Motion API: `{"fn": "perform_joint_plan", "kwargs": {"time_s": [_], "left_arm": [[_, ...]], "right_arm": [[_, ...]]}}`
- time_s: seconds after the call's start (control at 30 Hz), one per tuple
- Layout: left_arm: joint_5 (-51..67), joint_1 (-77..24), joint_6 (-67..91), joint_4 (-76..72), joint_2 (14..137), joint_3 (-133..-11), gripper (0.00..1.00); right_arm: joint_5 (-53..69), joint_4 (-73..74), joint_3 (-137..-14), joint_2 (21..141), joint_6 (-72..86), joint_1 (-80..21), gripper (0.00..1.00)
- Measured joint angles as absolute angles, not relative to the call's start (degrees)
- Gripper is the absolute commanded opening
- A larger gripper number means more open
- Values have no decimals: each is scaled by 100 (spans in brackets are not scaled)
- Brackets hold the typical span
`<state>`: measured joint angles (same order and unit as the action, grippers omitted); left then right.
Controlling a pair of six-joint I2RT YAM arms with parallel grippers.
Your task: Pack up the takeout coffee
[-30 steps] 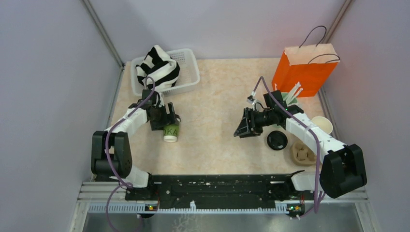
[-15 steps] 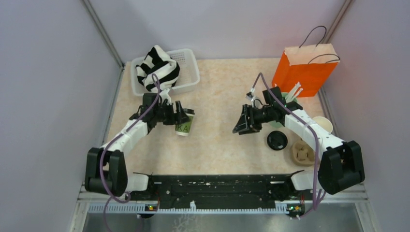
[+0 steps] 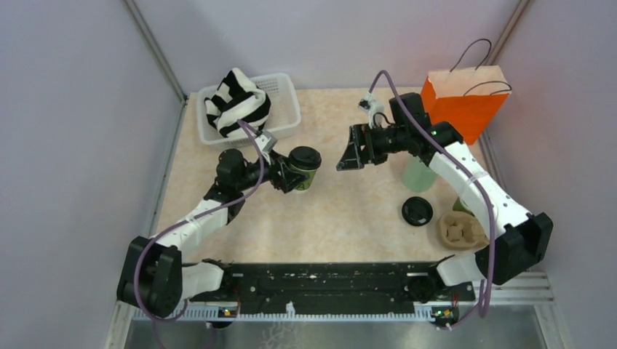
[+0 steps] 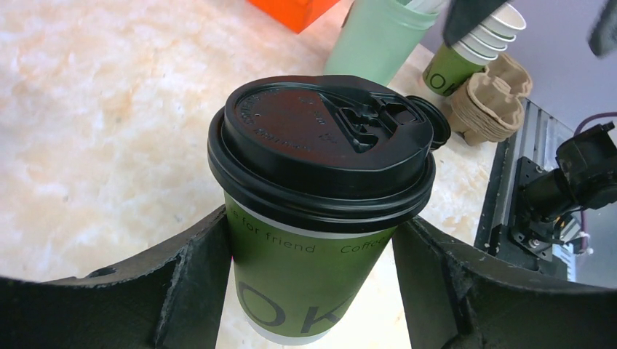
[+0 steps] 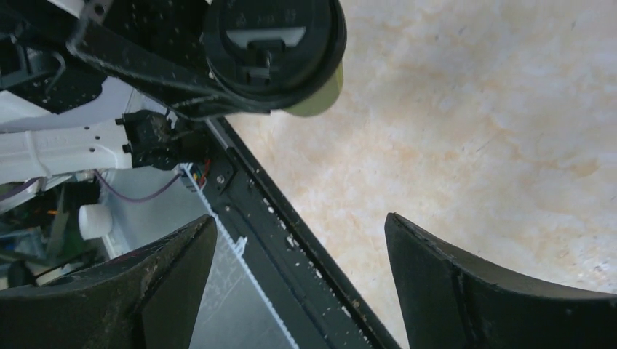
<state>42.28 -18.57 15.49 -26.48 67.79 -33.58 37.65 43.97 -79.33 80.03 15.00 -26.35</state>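
A dark green takeout coffee cup [image 3: 304, 166] with a black lid [image 4: 320, 138] hangs upright above the table, left of centre. My left gripper [image 3: 297, 174] is shut on it, one finger on each side of the cup wall [image 4: 305, 269]. My right gripper [image 3: 348, 155] is raised to the right of the cup and points at it. It is open with nothing between its fingers [image 5: 298, 240]. In the right wrist view the cup's lid [image 5: 271, 47] shows at the top. A second green cup [image 4: 450, 69] with white rims stacked in it stands beside the carrier.
An orange paper bag [image 3: 460, 102] stands at the back right, with a pale mint tumbler [image 3: 418, 174] in front of it. A loose black lid [image 3: 417, 211] and a cardboard cup carrier [image 3: 457, 231] lie at the right. A white basket [image 3: 285, 109] with a striped cloth sits at the back left.
My left gripper lifted the cup off the table and carried it right, toward the middle. My right gripper rose, moved back and left, and opened wider.
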Motion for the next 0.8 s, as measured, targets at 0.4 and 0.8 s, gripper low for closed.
{"fn": "perform_joint_plan", "kwargs": {"time_s": [0.4, 0.8], "left_arm": [[3968, -2545, 1258, -5529, 8311, -3057, 69], [3124, -3157, 1074, -8121, 10095, -2681, 65]], "right_arm": [[3024, 4084, -8455, 8868, 2161, -2735, 91], [2121, 3820, -8637, 9345, 2676, -2738, 91]]}}
